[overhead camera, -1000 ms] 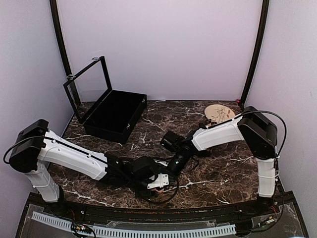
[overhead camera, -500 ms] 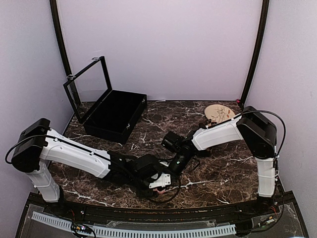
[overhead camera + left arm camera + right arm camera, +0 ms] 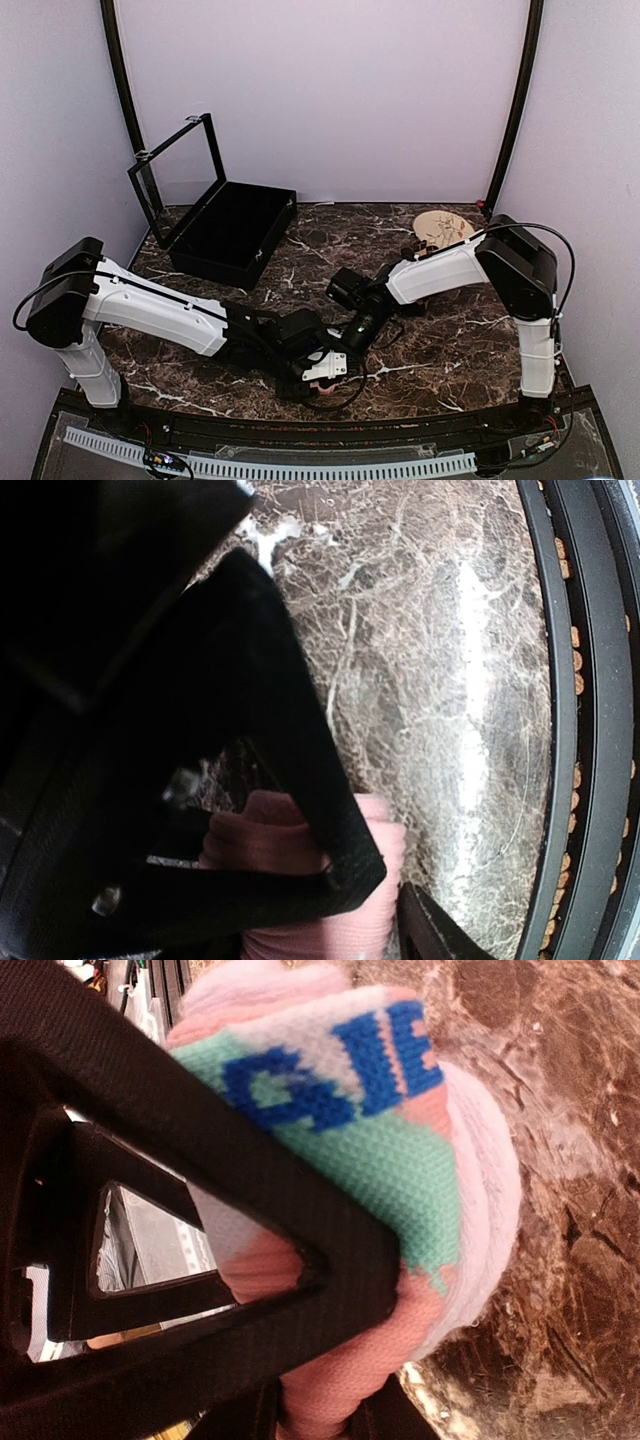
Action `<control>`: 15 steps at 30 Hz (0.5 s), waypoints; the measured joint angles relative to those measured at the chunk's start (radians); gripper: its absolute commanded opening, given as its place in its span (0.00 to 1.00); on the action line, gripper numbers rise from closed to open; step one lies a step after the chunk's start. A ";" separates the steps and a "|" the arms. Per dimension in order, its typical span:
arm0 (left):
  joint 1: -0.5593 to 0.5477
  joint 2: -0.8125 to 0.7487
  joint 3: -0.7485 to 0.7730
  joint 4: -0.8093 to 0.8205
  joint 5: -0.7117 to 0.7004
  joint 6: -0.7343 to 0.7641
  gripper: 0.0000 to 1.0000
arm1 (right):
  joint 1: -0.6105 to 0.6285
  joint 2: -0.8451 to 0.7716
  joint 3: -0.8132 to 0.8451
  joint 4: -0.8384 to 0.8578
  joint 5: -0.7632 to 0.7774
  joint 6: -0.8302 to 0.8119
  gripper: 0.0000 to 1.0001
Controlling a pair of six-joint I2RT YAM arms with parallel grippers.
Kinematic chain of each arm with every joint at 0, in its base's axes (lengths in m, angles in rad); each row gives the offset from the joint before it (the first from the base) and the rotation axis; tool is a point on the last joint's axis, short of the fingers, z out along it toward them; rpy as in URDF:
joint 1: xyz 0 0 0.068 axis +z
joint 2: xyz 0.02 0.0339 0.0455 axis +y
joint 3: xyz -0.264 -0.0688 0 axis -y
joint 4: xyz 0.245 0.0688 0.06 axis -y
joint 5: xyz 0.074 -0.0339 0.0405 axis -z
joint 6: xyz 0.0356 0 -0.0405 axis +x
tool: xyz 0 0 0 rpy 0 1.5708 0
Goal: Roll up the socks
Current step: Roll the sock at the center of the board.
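I see the rolled pink sock [image 3: 400, 1160] well in front of the black case [image 3: 225, 235], a little to its right. My right gripper [image 3: 350, 1355] is clamped on the roll, and my left gripper [image 3: 385, 895] is part open around its ribbed end.

Noted a pink sock [image 3: 400, 1160] carrying a mint-green patch, a pale grey band and blue knitted letters. Beneath the sock, saw a dark brown marble table [image 3: 450, 340] veined white. Beyond the sock, recorded a black case [image 3: 215, 265] and a tan plate [image 3: 440, 228].
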 measured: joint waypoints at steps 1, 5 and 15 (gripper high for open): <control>0.000 0.003 0.003 -0.003 -0.001 0.000 0.55 | -0.001 0.001 0.000 0.000 -0.002 -0.002 0.08; -0.003 0.023 0.016 -0.008 -0.014 0.001 0.55 | -0.004 0.006 0.000 -0.001 -0.015 -0.013 0.08; -0.020 0.077 0.045 -0.031 -0.095 0.006 0.45 | -0.011 0.010 -0.002 -0.006 -0.027 -0.015 0.08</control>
